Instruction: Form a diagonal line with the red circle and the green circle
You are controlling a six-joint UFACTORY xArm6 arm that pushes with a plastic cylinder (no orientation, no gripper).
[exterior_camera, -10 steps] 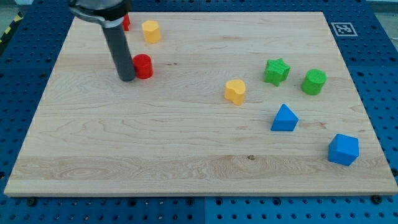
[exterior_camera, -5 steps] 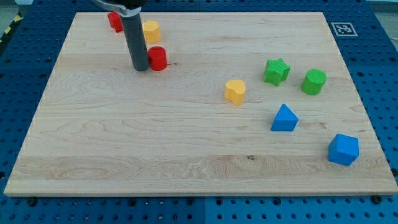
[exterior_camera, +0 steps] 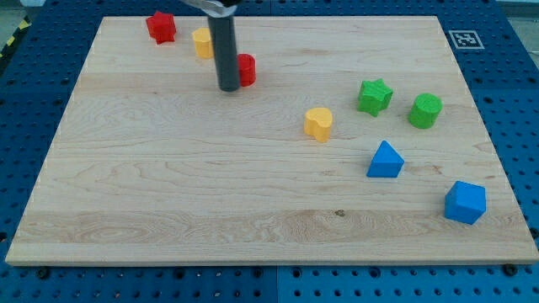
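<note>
The red circle (exterior_camera: 246, 69) sits on the wooden board (exterior_camera: 168, 194) in the upper middle-left. My tip (exterior_camera: 228, 87) touches its left side, with the dark rod rising out of the view's top. The green circle (exterior_camera: 425, 110) sits far to the right, just right of a green star (exterior_camera: 375, 96).
A red star (exterior_camera: 160, 26) and a yellow block (exterior_camera: 201, 42) lie near the top left, the yellow one just left of the rod. Another yellow block (exterior_camera: 318, 123) sits in the middle. A blue triangle (exterior_camera: 385, 160) and a blue cube (exterior_camera: 465, 202) lie at the lower right.
My tip has pushed the red circle to the right and slightly up, past the yellow block. The red star is now uncovered. Other blocks have not moved.
</note>
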